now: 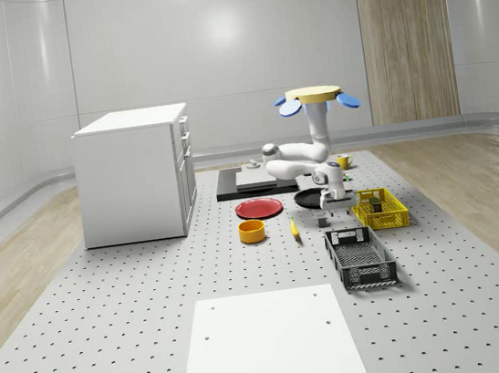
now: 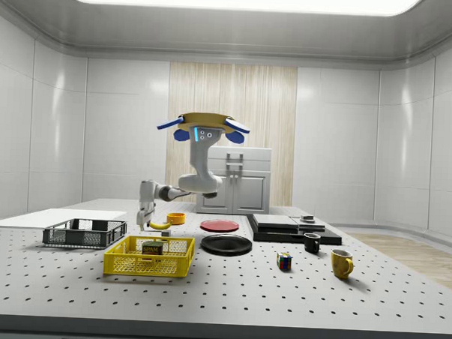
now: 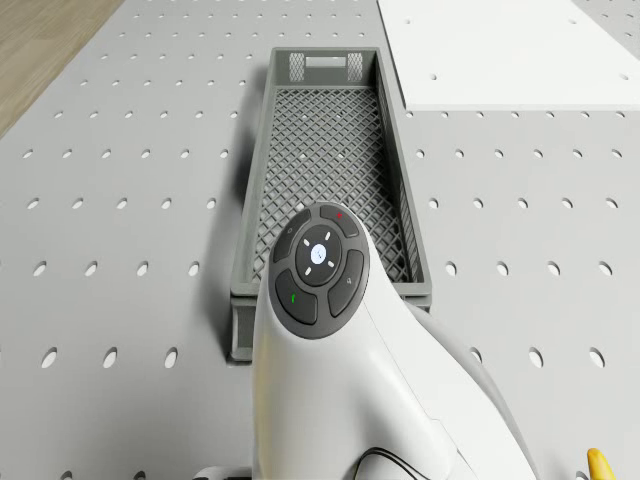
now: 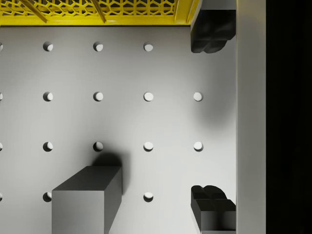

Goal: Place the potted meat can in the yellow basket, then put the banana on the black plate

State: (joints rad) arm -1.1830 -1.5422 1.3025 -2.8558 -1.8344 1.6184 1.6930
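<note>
The banana [image 1: 294, 228] is lying on the perforated table [image 1: 112, 333]. The gripper [image 1: 332, 201] is hanging low between it and the yellow basket [image 1: 392, 220], fingers [image 4: 209, 39] spread wide on nothing. The potted meat can [image 2: 153, 247] is sitting inside the basket. Beyond, the drone [image 1: 316, 97] is hovering above the table. The banana is probably light, soft and easily bruised, so a gentle pinch across its thick middle seems best.
</note>
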